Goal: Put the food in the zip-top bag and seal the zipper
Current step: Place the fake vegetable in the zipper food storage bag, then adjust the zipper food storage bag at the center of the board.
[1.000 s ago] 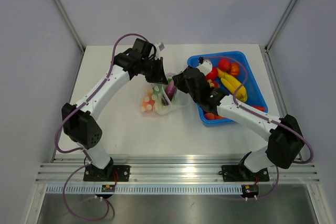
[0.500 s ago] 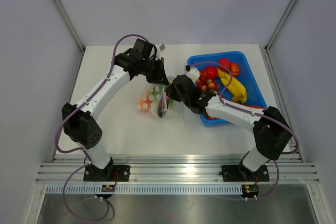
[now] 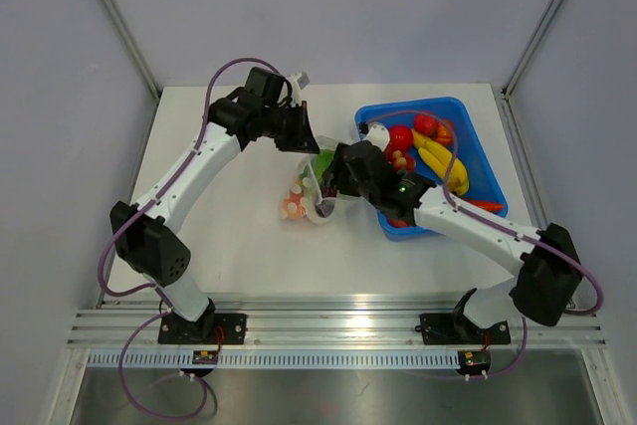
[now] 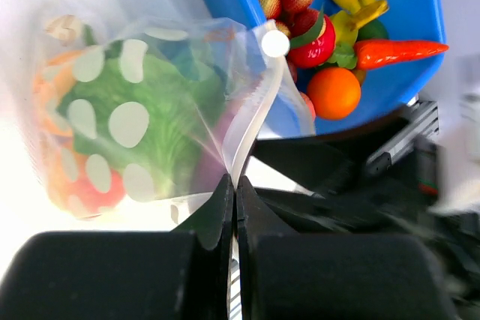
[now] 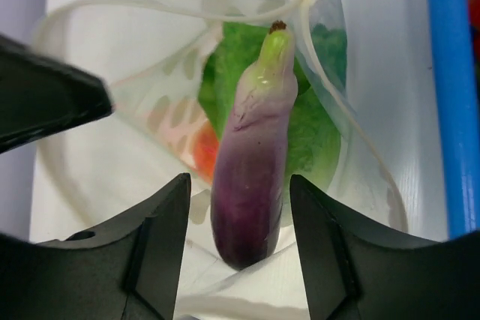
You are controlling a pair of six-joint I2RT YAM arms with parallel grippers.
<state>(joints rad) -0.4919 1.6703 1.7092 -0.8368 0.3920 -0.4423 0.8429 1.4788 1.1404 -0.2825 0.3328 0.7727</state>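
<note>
Zip-top bag [image 3: 315,198] mid-desk [image 3: 229,236], tray [image 3: 482,158] at its 3 o'clock, eggplant [image 5: 251,170] on lettuce [image 4: 172,118] inside the bag, left tool [image 4: 234,185] at the bag's 11 o'clock, right tool [image 5: 240,192] at its 2 o'clock.

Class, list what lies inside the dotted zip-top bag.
Lettuce, an eggplant part-way in, and a red-orange piece show in the zip-top bag; whatever lies under the lettuce is covered.

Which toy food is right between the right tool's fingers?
The long purple plastic eggplant, standing in the mouth of the clear dotted plastic bag. The leafy green lettuce lies behind it inside; the yellow bananas sit in the blue tray.
</note>
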